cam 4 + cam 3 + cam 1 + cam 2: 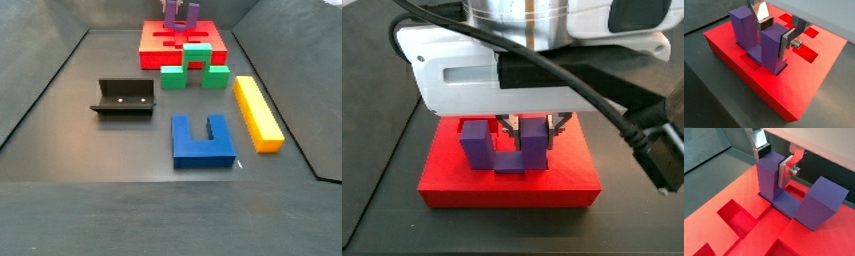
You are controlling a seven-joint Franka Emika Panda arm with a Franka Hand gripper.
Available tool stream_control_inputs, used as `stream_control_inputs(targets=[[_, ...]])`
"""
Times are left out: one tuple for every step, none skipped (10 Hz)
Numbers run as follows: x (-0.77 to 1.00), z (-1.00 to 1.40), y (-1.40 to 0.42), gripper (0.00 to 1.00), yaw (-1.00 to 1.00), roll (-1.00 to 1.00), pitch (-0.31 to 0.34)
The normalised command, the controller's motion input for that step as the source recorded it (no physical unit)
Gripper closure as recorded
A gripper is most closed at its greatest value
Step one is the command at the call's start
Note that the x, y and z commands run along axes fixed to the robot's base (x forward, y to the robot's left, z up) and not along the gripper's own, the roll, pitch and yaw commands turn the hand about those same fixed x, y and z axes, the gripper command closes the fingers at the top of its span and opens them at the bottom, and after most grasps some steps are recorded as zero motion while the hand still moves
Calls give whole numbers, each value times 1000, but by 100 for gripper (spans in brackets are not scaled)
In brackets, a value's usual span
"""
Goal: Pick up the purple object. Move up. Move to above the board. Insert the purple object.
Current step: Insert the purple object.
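Jaws clamped on one prong of the purple object (784,190), silver fingers (786,172) pressing both sides of that prong near its top, in both wrist views. Gripper (777,31) up at centre top of a wrist view, and hanging under the white wrist housing at mid-frame in a side view (529,125). Purple object upright, prongs up, bar down in a recessed cutout of the board (811,80). Board at top centre of a side view (154,45), resting on the dark surface (80,120). Nearer along that view: green block (195,66) just below the board, fixture (124,97) left, yellow bar (257,112) right, blue block (202,140) lower centre.
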Motion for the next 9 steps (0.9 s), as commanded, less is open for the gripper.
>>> stream_control_inputs(targets=[[137, -589, -160, 100, -163, 356, 74], [49, -614, -223, 100, -94, 330, 77], [0, -586, -254, 100, 0, 341, 76], [0, -577, -263, 100, 0, 350, 70], [0, -697, -271, 100, 0, 303, 54], [6, -831, -189, 100, -6, 220, 50], [80, -863, -149, 100, -86, 203, 53], [0, -800, 0, 100, -131, 180, 86], [0, -146, -57, 100, 0, -1, 0]])
